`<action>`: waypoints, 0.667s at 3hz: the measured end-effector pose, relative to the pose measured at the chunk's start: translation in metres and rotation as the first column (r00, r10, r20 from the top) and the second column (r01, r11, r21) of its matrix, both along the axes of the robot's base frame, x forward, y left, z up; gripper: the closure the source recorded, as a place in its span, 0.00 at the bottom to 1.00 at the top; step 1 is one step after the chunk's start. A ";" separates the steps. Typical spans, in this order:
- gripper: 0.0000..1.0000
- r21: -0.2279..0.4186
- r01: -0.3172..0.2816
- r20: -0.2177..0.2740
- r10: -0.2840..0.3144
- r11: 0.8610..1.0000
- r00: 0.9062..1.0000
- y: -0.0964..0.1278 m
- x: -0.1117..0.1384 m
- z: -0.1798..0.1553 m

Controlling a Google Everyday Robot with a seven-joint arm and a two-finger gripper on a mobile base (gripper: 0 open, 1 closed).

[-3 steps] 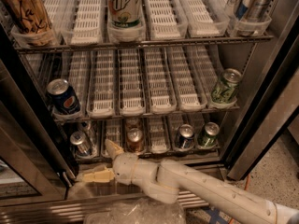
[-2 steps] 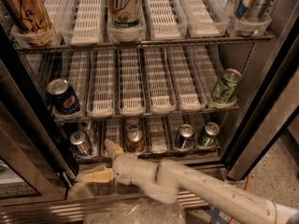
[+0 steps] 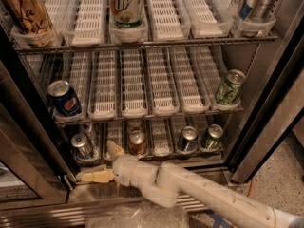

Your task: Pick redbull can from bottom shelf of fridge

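**Pincer (image 3: pixel 94 160) spread below redbull can (image 3: pixel 81 145)**

Just up-left of the pincer, upright in a left-hand lane of the bottom shelf (image 3: pixel 160 137) of the fridge (image 3: pixel 259 56): the redbull can, not yet gripped. Fingers wide apart, empty, probably opened to straddle that slim body. Up-right of the pincer, a copper can (image 3: pixel 137 142), best avoided. Against the earlier frame, the arm shifted slightly: same cans.

The fingers (image 3: pixel 92 176) are down at the bottom left, spread wide apart. High above them, a bit to the right, a green and white bottle (image 3: pixel 126 6) shows big letters "UP". High up to the left of the fingers, a brown can (image 3: pixel 26 11) has curly writing that starts like "La"; the rest cannot be read. Closer above the fingers, a blue can (image 3: pixel 64 99) shows the round Pepsi sign.
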State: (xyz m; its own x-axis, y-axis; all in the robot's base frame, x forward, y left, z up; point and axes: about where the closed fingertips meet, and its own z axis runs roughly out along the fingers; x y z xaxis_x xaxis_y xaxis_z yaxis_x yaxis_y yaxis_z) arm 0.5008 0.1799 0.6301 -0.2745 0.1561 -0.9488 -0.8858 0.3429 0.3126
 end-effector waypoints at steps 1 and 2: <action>0.00 -0.055 0.043 0.020 -0.042 0.998 0.999 0.001 0.003 -0.002; 0.00 -0.111 0.091 -0.001 -0.091 0.990 0.996 -0.003 0.015 -0.016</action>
